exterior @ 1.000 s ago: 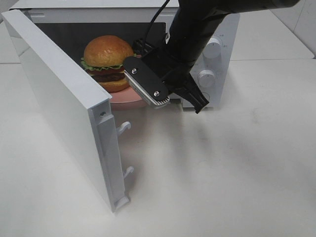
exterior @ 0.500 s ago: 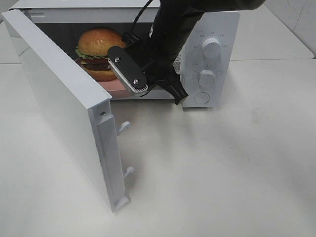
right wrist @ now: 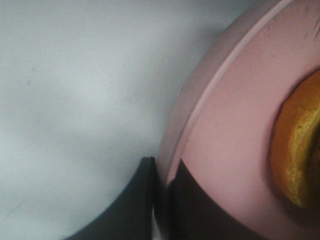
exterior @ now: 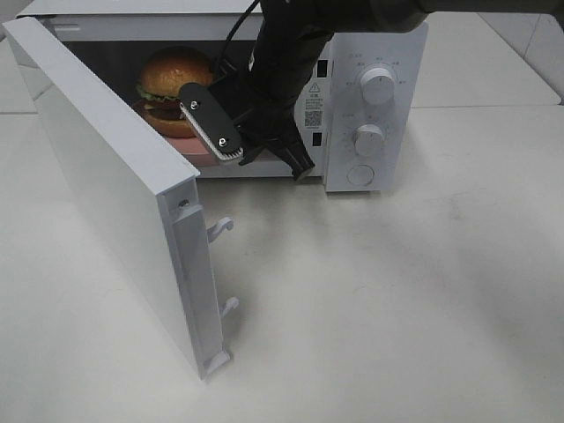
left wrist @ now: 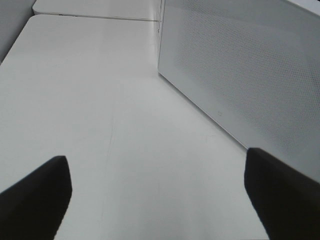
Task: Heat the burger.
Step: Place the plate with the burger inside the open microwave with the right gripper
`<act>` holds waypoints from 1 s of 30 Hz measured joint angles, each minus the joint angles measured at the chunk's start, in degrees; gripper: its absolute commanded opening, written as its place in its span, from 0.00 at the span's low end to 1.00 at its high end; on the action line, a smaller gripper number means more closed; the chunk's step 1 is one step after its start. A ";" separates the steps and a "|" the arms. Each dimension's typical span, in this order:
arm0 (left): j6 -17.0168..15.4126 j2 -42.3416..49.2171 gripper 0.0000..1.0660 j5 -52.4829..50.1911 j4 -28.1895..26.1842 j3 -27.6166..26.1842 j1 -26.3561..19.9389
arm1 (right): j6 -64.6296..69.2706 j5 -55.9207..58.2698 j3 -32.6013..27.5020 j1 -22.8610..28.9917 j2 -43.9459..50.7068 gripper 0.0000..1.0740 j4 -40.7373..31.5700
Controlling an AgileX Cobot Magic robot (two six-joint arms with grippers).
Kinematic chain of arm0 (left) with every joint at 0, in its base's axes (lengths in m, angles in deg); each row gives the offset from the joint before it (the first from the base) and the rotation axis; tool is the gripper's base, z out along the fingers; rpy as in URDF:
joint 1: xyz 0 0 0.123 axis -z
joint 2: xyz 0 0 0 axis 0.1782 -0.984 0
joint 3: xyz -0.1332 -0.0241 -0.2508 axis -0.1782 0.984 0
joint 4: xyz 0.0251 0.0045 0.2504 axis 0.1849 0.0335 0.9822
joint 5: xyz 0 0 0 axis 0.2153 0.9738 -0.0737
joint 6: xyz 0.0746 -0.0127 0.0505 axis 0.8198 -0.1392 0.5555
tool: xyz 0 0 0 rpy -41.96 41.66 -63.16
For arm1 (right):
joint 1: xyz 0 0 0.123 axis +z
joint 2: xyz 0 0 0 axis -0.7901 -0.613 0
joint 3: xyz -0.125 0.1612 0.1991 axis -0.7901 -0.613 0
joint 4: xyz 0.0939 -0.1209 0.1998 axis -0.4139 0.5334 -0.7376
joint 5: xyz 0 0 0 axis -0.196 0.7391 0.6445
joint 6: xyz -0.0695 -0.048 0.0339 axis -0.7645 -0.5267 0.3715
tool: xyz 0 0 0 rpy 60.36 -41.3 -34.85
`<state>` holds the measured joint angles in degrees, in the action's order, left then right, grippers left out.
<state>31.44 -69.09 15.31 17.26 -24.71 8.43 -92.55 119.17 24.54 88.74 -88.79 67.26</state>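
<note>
pink round plate (right wrist: 235,125) carried the glossy golden-bun burger (exterior: 176,84) inside the white microwave (exterior: 374,53); my right gripper (right wrist: 162,175) was clamped on the plate's rim. i judged the burger light, soft, apt to slide, so holding the stiff plate suited. left gripper (left wrist: 155,197) gaped, empty.

Right fingers (right wrist: 131,205) carried plate (right wrist: 225,125), burger (exterior: 174,74) deeper into microwave (exterior: 374,44).

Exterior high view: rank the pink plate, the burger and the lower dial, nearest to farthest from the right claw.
1. The pink plate: rim pinched in the right claw, at the microwave opening.
2. The burger: on that plate, deeper inside.
3. The lower dial: on the microwave's front, right of the opening.
</note>
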 measured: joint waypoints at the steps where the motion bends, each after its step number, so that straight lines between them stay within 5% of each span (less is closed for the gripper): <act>1: 0.00 0.00 0.81 0.00 0.00 0.00 0.00 | 0.97 0.00 1.26 0.00 -0.86 0.00 0.74; 21: 0.00 0.00 0.81 0.00 0.00 0.00 0.00 | 4.07 -0.06 12.49 0.00 -9.45 0.00 3.09; 30: 0.00 0.00 0.81 0.00 0.00 0.00 0.00 | 10.08 -3.78 15.01 0.00 -13.06 0.15 4.30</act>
<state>31.44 -69.09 15.31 17.26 -24.71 8.43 -82.46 115.39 39.55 88.74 -101.85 71.56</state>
